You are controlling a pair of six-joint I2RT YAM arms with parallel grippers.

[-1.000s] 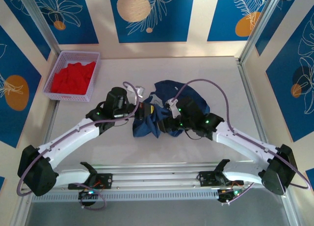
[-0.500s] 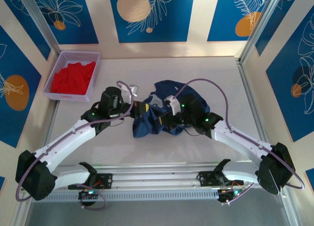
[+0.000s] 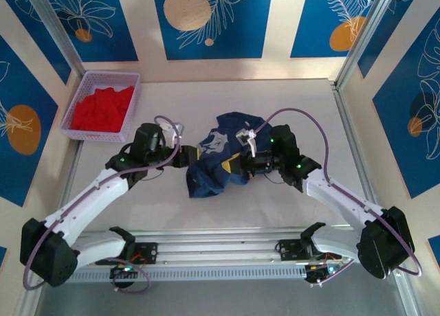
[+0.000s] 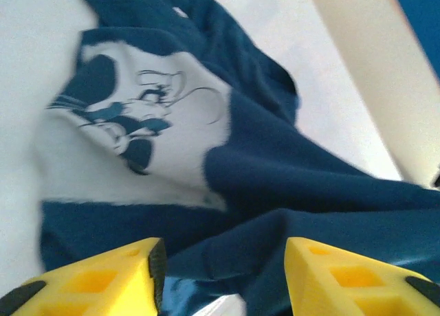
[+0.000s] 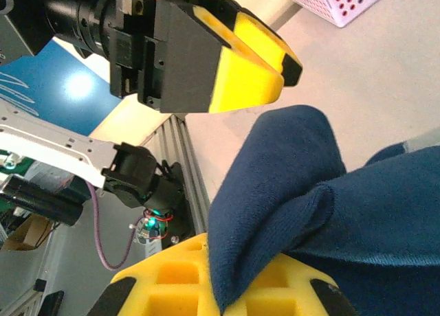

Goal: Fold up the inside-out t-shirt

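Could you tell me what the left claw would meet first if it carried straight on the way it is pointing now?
Most likely the t-shirt: the left claw is open, with navy cloth directly ahead, though depth is unclear.
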